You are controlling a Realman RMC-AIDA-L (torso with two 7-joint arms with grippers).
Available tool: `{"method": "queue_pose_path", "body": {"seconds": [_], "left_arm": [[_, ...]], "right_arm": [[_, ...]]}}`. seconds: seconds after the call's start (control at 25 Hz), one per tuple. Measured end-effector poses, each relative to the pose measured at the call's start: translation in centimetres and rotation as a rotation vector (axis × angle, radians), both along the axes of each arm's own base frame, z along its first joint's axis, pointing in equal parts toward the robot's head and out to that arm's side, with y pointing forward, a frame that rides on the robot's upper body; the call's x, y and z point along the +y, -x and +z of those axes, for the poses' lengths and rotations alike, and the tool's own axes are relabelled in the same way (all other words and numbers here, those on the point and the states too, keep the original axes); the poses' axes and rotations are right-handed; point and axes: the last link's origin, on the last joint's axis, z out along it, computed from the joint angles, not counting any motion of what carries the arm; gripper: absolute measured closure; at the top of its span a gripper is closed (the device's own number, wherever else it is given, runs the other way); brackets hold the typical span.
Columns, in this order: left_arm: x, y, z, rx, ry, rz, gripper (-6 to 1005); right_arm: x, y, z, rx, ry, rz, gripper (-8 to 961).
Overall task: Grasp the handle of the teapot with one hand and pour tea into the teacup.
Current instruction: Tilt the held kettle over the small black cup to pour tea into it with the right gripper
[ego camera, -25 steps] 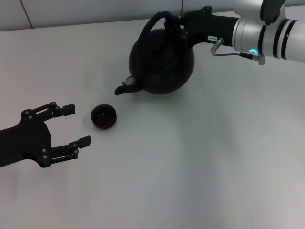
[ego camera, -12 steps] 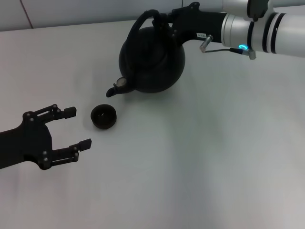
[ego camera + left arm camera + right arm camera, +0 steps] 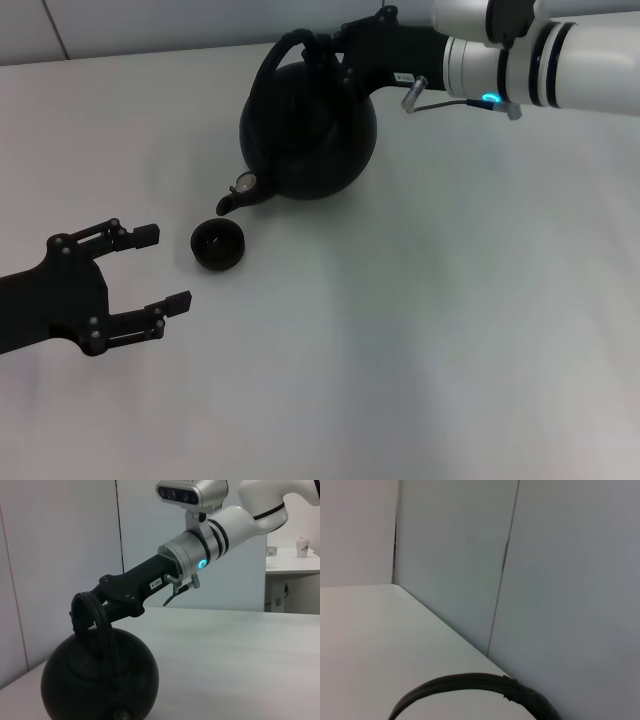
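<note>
Above teacup, teapot spout.

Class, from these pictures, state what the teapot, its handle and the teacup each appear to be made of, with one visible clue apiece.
Teapot: probably cast iron or dark stoneware; matte black, barely any shine, with a small silvery rivet near the spout.
Handle: thick black arched hoop, slightly textured; possibly wrapped or coated metal, held by the right claw.
Teacup: dark, dull brown-black, likely ceramic; uncertain.

Right end effector clamped; left end effector spread, low.
</note>
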Motion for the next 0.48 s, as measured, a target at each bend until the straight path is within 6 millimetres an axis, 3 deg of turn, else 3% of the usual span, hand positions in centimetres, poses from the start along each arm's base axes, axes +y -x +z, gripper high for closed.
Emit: {"method": "queue_pose_path", "body": {"seconds": [0.48], "left_arm": [[0.00,0.00,0.00,0.000,0.000,0.000,200]], "right_arm": [[0.23,0.85,-0.23,-0.029,0.001,0.033,822]]}}
